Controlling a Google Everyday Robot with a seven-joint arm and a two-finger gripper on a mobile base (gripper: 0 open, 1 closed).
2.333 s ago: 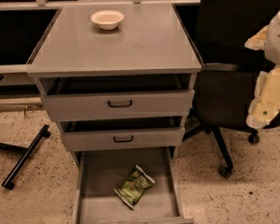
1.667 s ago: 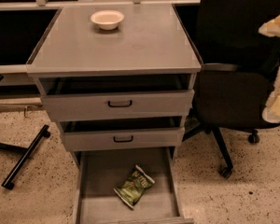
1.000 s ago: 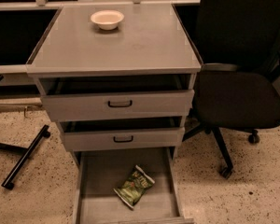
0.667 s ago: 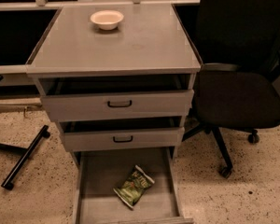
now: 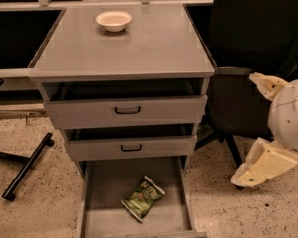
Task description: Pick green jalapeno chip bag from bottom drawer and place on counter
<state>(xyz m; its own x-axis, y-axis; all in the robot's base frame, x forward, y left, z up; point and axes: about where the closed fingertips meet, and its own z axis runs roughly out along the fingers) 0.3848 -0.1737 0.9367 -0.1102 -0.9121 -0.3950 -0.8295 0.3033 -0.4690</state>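
The green jalapeno chip bag (image 5: 142, 197) lies flat on the grey floor of the bottom drawer (image 5: 107, 182), which is pulled open at the foot of the cabinet. The bag sits right of the drawer's middle, turned at a slant. The counter (image 5: 154, 43) is the cabinet's flat grey top. My gripper (image 5: 243, 130) hangs at the right edge of the view, beside the cabinet and above the floor, well right of the bag. Its two cream fingers (image 5: 264, 163) are spread wide and hold nothing.
A cream round bowl (image 5: 113, 20) stands at the back of the counter. The two upper drawers (image 5: 126, 110) stand slightly open. A black office chair (image 5: 248, 58) is right of the cabinet, behind my gripper. A black bar (image 5: 27, 165) lies on the speckled floor at left.
My gripper left the view on the right and has come back in, lower down, beside the cabinet. The bag, drawers and bowl have not moved.
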